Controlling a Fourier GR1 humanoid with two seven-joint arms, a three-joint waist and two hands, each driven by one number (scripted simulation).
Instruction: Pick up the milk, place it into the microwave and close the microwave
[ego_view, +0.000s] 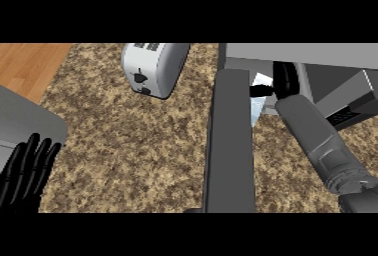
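While the left hand (26, 172) rests at the near left edge, fingers straight and apart, the open microwave door (229, 145) stands just left of the right hand (285, 80). Its fingers are open beside the milk carton (257, 106) at the microwave (325, 55) mouth. A toaster (155, 65) sits well left of them.

Lit evenly and brightly from above across the speckled counter (125, 150). Darker just under the near end of the toaster (155, 67). Dim inside the microwave (310, 50) at far right; softly glossed along the right forearm (317, 135).
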